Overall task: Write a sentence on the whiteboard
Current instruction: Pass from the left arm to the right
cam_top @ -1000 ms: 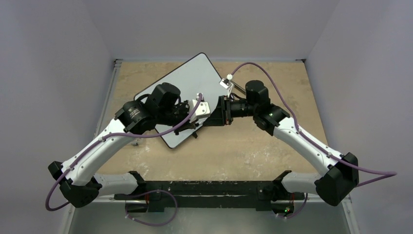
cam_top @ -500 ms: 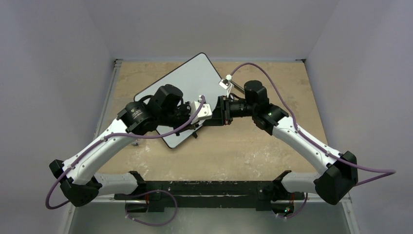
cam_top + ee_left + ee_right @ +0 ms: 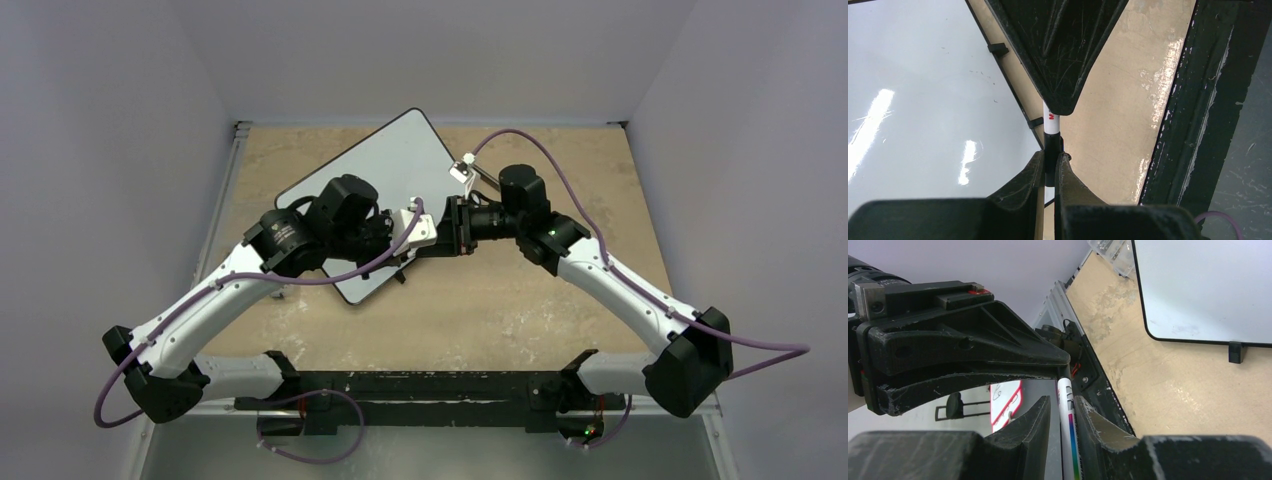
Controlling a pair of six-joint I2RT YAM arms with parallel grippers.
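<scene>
The left end effector (image 3: pixel 1049 167) is clamped on the black end of the marker (image 3: pixel 1051 122), and the right end effector (image 3: pixel 1062 412) is closing on its white barrel. The whiteboard (image 3: pixel 400 150) lies flat on the surface (image 3: pixel 560 300) under the left arm, with no lettering visible. This looks like uncapping, so pull straight along the pen's axis, with both grips firm and no sideways bend.

White arm links (image 3: pixel 205 308), chunky black joints (image 3: pixel 280 236), looping purple cables (image 3: pixel 515 131).
</scene>
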